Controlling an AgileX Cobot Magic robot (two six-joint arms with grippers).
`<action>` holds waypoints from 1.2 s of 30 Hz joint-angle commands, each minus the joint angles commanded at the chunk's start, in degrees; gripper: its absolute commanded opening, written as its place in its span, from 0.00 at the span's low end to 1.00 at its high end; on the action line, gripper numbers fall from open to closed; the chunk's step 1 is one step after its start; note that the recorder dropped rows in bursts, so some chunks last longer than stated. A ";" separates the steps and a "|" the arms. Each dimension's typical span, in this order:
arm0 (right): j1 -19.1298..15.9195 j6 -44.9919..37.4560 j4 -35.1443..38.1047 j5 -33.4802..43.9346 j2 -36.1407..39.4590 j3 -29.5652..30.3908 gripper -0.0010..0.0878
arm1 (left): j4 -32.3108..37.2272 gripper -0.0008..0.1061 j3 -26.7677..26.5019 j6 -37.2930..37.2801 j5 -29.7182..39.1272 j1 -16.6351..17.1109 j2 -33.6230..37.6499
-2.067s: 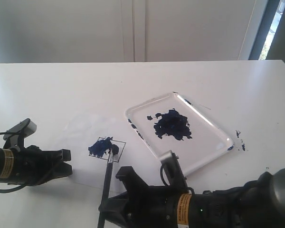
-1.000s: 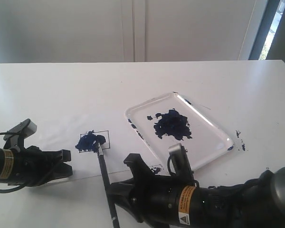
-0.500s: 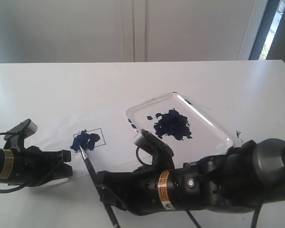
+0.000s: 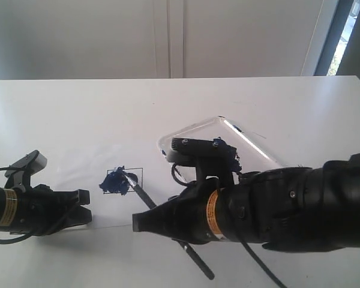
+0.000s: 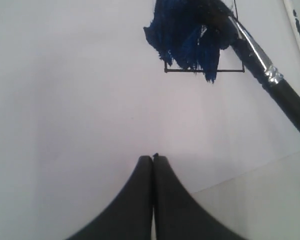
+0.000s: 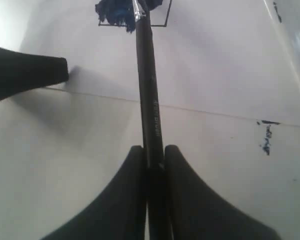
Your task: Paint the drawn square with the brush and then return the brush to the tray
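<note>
The drawn square (image 4: 127, 179) on the white sheet (image 4: 78, 162) is smeared dark blue, mostly over its left side and past the outline. The brush (image 4: 145, 197) lies slanted, its tip on the square (image 5: 200, 40) and its handle running toward the near right. My right gripper (image 6: 153, 150) is shut on the black handle (image 6: 147, 80), well back from the silver ferrule (image 5: 272, 75). My left gripper (image 5: 153, 158) is shut on nothing, held well above the table short of the square. The tray (image 4: 252, 137) sits behind my right arm, its blotch mostly hidden.
My right arm (image 4: 258, 210) fills the near middle and covers most of the tray. The left gripper (image 4: 83, 206) is held up at the near left. Blue paint specks (image 6: 266, 137) mark the table beside the sheet's edge (image 5: 240, 172).
The right arm has swung up and over the tray. The brush handle now points to the near right, and the square with its sheet has slid slightly. The left arm has stayed put.
</note>
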 joint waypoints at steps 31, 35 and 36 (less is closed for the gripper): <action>7.00 -11.40 10.38 11.95 -1.98 -1.98 0.01 | 0.00 0.01 0.00 -1.00 -0.24 0.00 0.00; 7.11 -14.79 15.06 9.31 -1.98 -1.98 0.01 | 0.00 0.01 0.00 -1.00 -0.24 0.00 0.00; 7.11 -16.85 16.45 9.43 -1.98 -1.98 0.01 | 0.00 0.01 0.00 -1.00 -0.24 0.00 0.00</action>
